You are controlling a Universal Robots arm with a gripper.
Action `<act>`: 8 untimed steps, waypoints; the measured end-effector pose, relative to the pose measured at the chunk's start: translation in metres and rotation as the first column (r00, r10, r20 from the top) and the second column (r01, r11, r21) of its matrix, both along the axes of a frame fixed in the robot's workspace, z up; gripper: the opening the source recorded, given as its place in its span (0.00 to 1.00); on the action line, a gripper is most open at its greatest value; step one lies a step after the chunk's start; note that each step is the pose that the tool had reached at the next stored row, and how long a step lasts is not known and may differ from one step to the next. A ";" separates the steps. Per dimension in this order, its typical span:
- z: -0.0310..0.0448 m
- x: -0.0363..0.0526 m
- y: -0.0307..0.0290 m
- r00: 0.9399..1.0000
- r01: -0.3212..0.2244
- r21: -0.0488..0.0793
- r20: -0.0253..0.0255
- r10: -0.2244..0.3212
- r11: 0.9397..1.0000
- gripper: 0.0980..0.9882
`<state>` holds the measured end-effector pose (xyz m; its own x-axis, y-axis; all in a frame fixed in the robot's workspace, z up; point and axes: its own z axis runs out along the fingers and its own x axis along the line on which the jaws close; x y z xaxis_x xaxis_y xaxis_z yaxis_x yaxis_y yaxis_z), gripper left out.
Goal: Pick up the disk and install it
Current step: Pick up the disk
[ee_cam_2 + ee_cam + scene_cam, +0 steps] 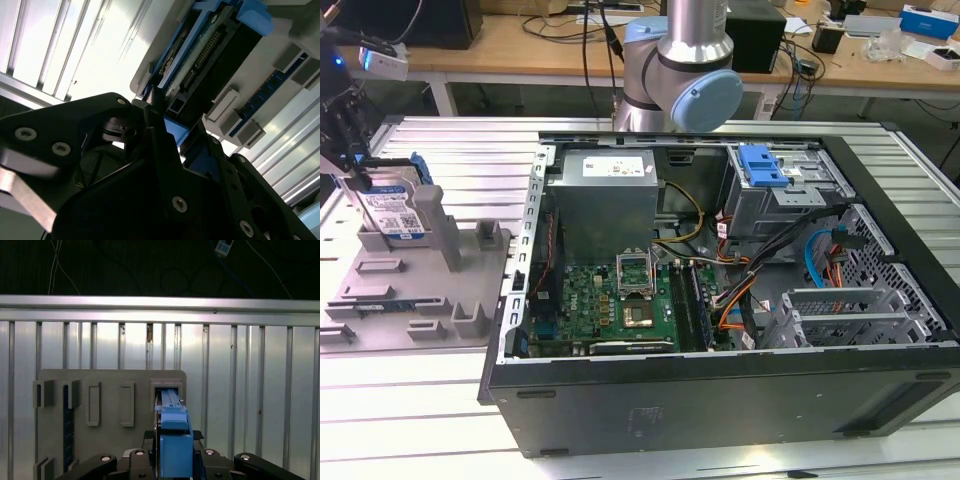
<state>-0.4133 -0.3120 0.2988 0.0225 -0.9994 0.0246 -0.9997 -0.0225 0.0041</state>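
Observation:
The disk [400, 210], a silver drive with a white-and-blue label in a bright blue carrier, stands on edge in a slot of the grey fixture [420, 290] at the exterior view's left. My gripper [355, 165] reaches down onto its top edge there. In the first wrist view the blue carrier edge of the disk [175, 435] runs between my black fingers [148, 460], which sit tight against both its sides. The second wrist view shows a fingertip [155, 100] pressed on the disk [200, 60]. The gripper is shut on the disk.
An open computer case [720, 400] lies at the middle and right of the exterior view, with a motherboard, cables and a grey drive cage [790, 200] carrying a blue latch [763, 165]. The arm's base [680, 70] stands behind the case. The ribbed metal table [250, 390] surrounds the fixture.

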 end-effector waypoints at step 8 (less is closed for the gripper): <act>0.0077 0.0000 0.0000 1.000 0.000 0.000 0.000 0.000 1.000 0.30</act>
<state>-0.4133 -0.3120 0.3065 0.0225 -0.9994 0.0247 -0.9997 -0.0224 0.0039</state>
